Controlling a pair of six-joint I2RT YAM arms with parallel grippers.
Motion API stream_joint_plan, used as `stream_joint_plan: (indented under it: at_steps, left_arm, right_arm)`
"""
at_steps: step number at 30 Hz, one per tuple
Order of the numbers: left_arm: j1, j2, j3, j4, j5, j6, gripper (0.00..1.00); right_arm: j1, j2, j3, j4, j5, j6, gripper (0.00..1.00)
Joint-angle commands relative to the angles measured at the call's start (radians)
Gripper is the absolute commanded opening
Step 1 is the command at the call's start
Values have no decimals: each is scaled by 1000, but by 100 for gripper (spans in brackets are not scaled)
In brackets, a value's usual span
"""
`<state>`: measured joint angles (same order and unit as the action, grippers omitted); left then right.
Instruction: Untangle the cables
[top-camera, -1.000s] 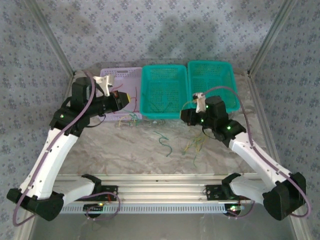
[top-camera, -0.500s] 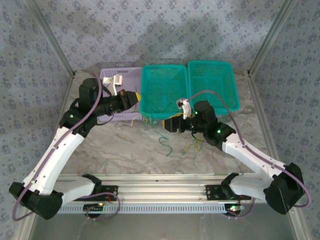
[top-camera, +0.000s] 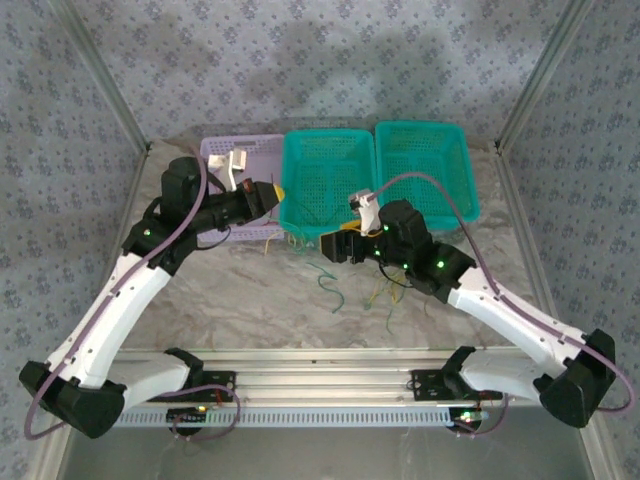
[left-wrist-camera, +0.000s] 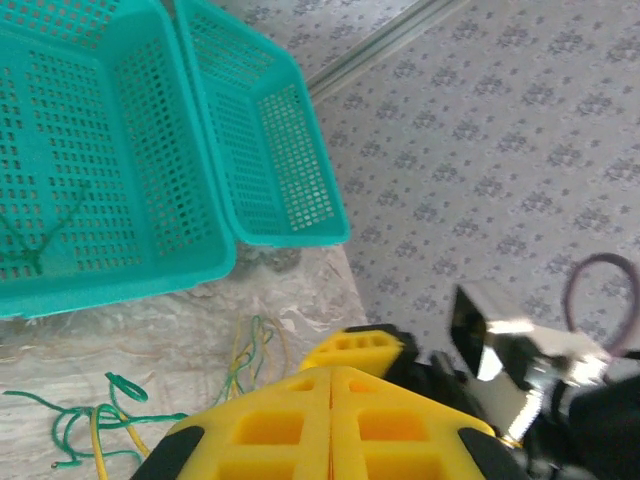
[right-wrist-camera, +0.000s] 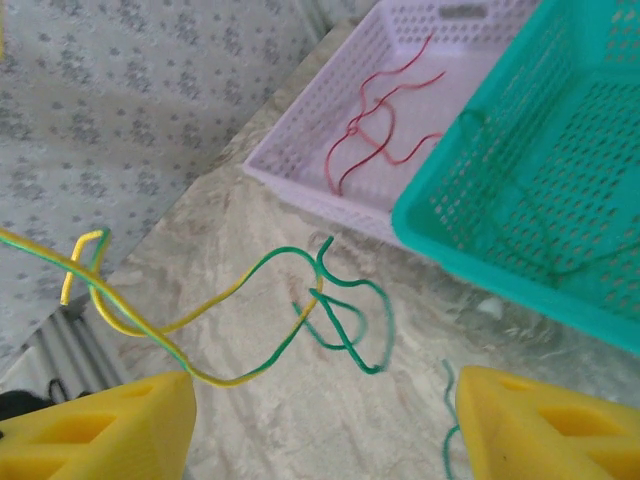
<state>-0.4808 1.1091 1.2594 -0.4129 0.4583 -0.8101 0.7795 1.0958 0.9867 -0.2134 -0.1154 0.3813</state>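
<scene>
Three baskets line the far edge of the table (top-camera: 250, 300): a lavender basket (top-camera: 262, 150) at the left, a middle teal basket (top-camera: 325, 165) against it, and a right teal basket (top-camera: 425, 160) against that one. Metal frame rails (top-camera: 103, 82) bound both sides and slant inward toward the back. Your widest open surface is the marbled strip between the arm bases and the basket fronts.

Left gripper (top-camera: 270, 191): it hovers at the near corner where the lavender and middle teal baskets meet. In the left wrist view its yellow fingers (left-wrist-camera: 400, 425) are pressed flat together, though they hold a cable.

Right gripper (top-camera: 333, 243): it is raised, just in front of the middle teal basket. In the right wrist view its jaws are spread wide. A yellow-green cable (right-wrist-camera: 230, 378) hangs in the air from the left gripper, clear of the right fingers.

Contents:
- The lavender basket holds red cables (right-wrist-camera: 385, 125).
- The middle teal basket holds a thin green cable (left-wrist-camera: 40, 235).
- You cannot make out anything in the right teal basket.

Except for the hanging one, the remaining cables lie loose on the table. One green cable (top-camera: 328, 285) sits near the centre, and a yellow and green tangle (top-camera: 385, 295) lies just right of it, under the right arm. The hanging cable's strands (left-wrist-camera: 100, 415) trail by the middle basket's front.
</scene>
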Motion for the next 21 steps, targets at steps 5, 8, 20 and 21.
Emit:
stream_joint_plan:
  at_steps: [5, 8, 20, 21]
  left_arm:
    - [-14, 18, 47, -24, -62, 16, 0]
    - [-19, 21, 46, -5, -62, -1, 0]
    - [-30, 12, 32, 69, -89, -70, 0]
    - [-30, 7, 32, 79, -88, -73, 0]
  right_arm:
    - [33, -111, -2, -14, 117, -149, 78]
    - [12, -131, -12, 15, -15, -151, 80]
    - [15, -52, -10, -17, -64, -158, 81]
    - [-1, -48, -35, 6, -83, -136, 81]
